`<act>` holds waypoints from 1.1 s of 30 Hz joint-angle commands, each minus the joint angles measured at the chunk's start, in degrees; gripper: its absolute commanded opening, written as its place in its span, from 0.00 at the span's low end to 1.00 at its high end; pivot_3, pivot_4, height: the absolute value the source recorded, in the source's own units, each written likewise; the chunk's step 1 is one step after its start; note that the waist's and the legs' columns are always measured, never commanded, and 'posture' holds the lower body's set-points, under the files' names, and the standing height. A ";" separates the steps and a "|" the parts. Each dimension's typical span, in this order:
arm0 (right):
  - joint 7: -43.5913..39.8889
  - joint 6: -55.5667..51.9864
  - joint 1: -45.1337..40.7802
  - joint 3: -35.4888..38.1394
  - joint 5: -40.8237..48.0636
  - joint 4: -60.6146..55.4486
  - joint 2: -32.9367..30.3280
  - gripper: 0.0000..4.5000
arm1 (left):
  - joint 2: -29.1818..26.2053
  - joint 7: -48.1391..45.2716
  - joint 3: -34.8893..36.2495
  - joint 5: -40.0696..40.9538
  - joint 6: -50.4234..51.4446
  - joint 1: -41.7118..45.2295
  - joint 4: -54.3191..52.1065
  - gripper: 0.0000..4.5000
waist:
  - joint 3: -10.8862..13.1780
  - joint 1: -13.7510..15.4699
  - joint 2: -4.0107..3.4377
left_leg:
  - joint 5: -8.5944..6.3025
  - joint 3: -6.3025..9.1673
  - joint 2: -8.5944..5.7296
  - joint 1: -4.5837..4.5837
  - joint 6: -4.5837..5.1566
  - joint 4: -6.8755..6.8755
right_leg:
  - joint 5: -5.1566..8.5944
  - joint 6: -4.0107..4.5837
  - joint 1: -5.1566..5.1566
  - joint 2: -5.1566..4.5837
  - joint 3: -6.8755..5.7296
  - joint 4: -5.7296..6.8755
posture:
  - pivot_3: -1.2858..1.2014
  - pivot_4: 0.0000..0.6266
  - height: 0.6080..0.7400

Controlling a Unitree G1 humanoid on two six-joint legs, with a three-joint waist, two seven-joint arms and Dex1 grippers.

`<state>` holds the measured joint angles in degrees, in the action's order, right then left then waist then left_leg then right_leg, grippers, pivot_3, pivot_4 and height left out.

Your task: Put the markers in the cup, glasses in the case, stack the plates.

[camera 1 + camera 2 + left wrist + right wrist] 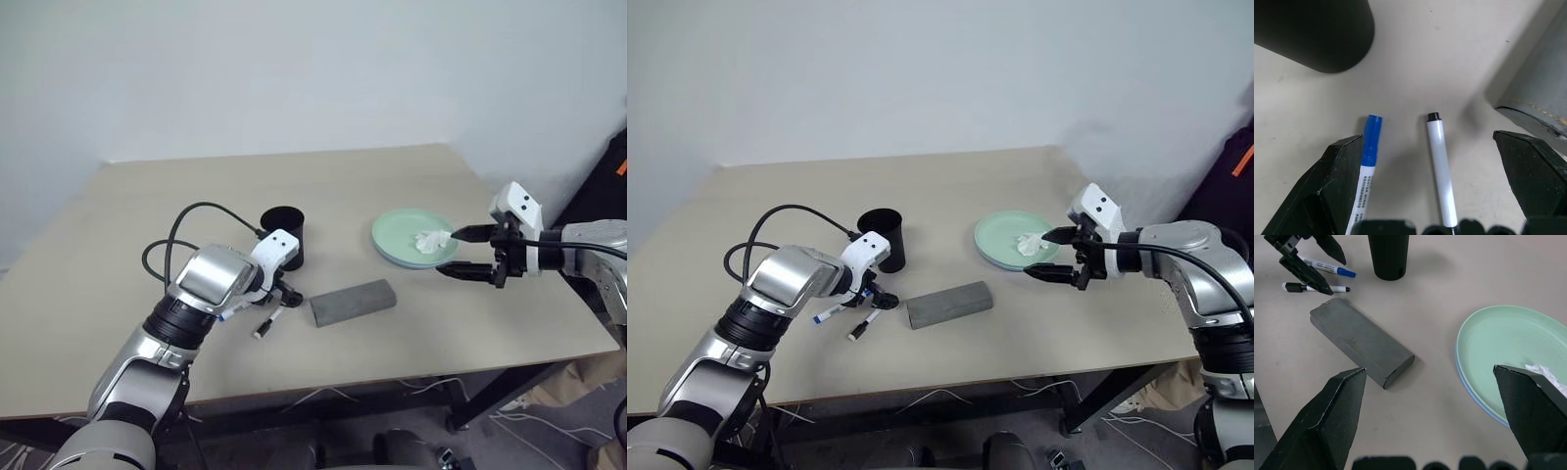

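On the beige counter (411, 323) we see our left pincer (1435, 191) spread wide, hanging low over the 2 thin white markers: the blue-capped marker (1367, 171) beside 1 finger, the black-capped marker (1441, 174) between the fingers. The black tapered plastic cup (283, 236) stands just beyond them, the closed grey rectangular case (353, 302) lies beside them. Our right pincer (463, 252) (also spread, holding nothing) hovers at the mint green plate (397, 235), which sits stacked on a light blue plate (1469, 387) and carries a crumpled white tissue (431, 240).
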<state>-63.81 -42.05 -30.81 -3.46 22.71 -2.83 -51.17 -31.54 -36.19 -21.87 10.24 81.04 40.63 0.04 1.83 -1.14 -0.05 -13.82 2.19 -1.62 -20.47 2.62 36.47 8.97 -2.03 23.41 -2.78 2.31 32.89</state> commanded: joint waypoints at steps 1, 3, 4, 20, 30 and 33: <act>0.40 0.32 -0.53 1.62 0.40 -1.58 -0.33 1.00 | 0.49 0.73 0.05 0.92 0.25 0.29 -2.27 1.00 | 0.00 0.00 0.00 | 0.00 0.00 0.00 0.00 0.00 0.01 | 0.00 0.00 0.00 0.00 -0.01 0.00 | 0.52 0.00 0.90; 0.47 0.28 -0.37 1.79 0.49 -1.67 -0.44 1.00 | 1.02 1.00 -0.32 1.19 0.28 -0.17 -2.61 1.00 | 0.00 0.01 0.00 | 0.00 0.01 0.00 0.00 0.00 0.04 | 0.00 0.00 -0.01 0.00 -0.02 0.01 | 0.52 0.00 0.90; 0.56 0.19 -0.42 1.81 0.52 -1.70 -0.43 1.00 | 1.15 1.09 -0.51 1.35 0.32 -0.37 -2.73 1.00 | 0.00 -0.01 0.00 | 0.00 0.00 0.00 0.01 0.00 0.04 | 0.00 0.00 -0.02 0.00 -0.02 0.01 | 0.52 0.00 0.90; 1.48 -0.30 0.37 2.38 1.08 -2.67 -0.57 1.00 | 1.53 2.50 -2.95 2.29 -0.32 -2.24 -1.69 0.91 | 0.00 -0.02 0.00 | 0.00 -0.01 0.00 0.01 0.00 0.05 | 0.00 0.00 -0.02 0.01 -0.01 0.02 | 0.52 0.00 0.90; 1.63 -0.47 0.14 2.39 1.12 -2.82 -0.57 1.00 | 1.20 2.61 -4.61 1.62 -2.24 -2.39 0.36 0.18 | -0.01 -0.02 -0.02 | 0.00 -0.03 0.02 0.08 0.00 0.06 | 0.01 0.01 -0.08 0.02 -0.02 0.02 | 0.52 0.00 0.90; 1.74 -0.67 0.31 2.50 1.19 -3.03 -0.63 1.00 | 0.98 2.88 -5.26 0.87 -3.66 -2.39 1.27 0.01 | -0.02 -0.02 -0.03 | 0.00 -0.05 0.03 0.13 0.00 0.06 | 0.01 0.01 -0.10 0.02 -0.02 0.03 | 0.52 0.00 0.90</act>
<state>-62.35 -42.74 -29.68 -3.14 23.09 -3.97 -51.18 -30.01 -33.63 -25.87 11.95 77.83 38.41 0.06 1.81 -1.16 -0.08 -13.82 2.13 -1.59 -20.31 2.63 36.53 8.97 -2.02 23.29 -2.77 2.29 32.92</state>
